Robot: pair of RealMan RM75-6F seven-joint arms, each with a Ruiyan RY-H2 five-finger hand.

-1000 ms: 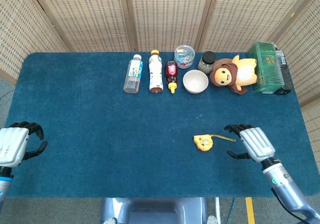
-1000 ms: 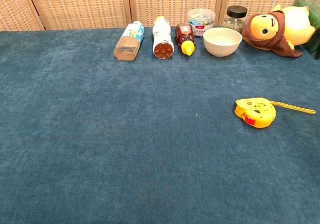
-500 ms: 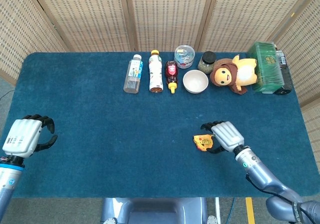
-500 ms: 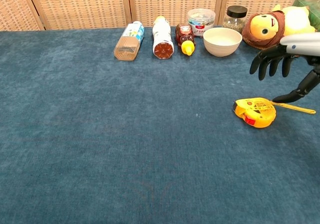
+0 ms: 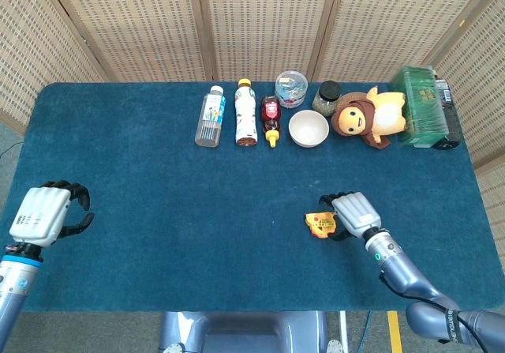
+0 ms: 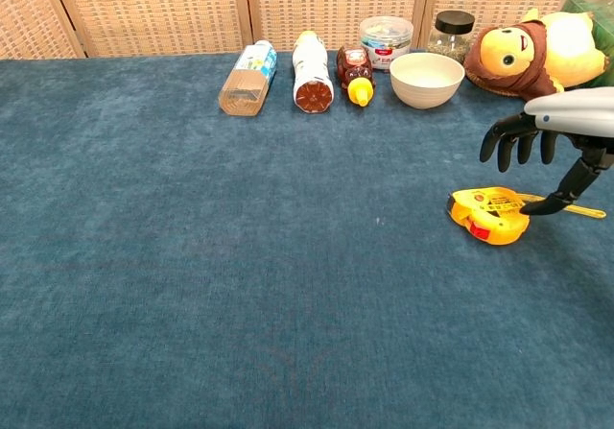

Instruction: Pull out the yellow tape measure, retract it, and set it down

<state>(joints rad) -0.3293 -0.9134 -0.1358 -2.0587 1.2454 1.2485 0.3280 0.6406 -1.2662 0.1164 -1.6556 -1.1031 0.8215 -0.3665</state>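
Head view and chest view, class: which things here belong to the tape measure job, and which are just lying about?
Belongs to the job:
- yellow tape measure, wrist strap trailing out
- right hand, hovering at it

Just lying about:
- clear plastic bottle
- white bottle
- brown bear-shaped squeeze bottle
- white bowl
- clear tub
- dark-lidded jar
- yellow plush toy
- green box
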